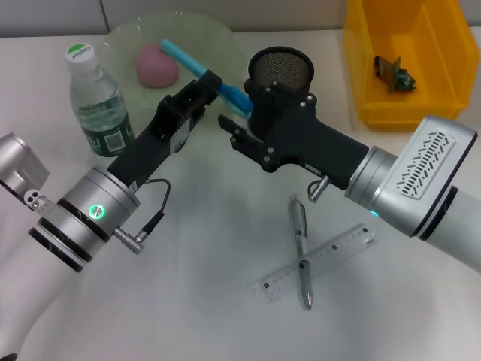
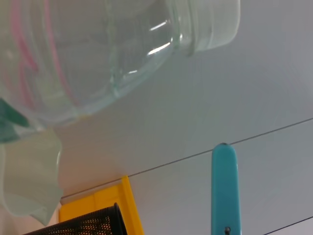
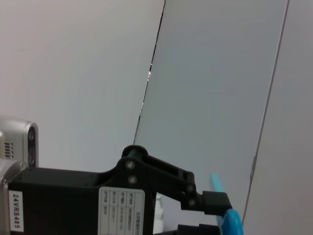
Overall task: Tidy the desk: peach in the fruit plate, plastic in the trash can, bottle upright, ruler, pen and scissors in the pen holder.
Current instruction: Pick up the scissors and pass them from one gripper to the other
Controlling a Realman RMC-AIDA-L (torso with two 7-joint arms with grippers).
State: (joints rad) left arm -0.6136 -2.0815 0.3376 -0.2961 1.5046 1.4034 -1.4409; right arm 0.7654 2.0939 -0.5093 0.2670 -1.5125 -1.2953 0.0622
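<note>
The left tool [image 1: 212, 84] is clenched on the blue-handled scissors [image 1: 201, 69], holding them raised between the green fruit plate [image 1: 124, 37] and the black mesh pen holder [image 1: 280, 69]. The right tool [image 1: 234, 131] hovers just beside, in front of the pen holder; it is open. The peach [image 1: 156, 65] lies in the plate, the bottle [image 1: 96, 101] stands upright, and the pen [image 1: 301, 248] crosses the ruler [image 1: 319, 263] on the worktop [image 1: 195, 286].
</note>
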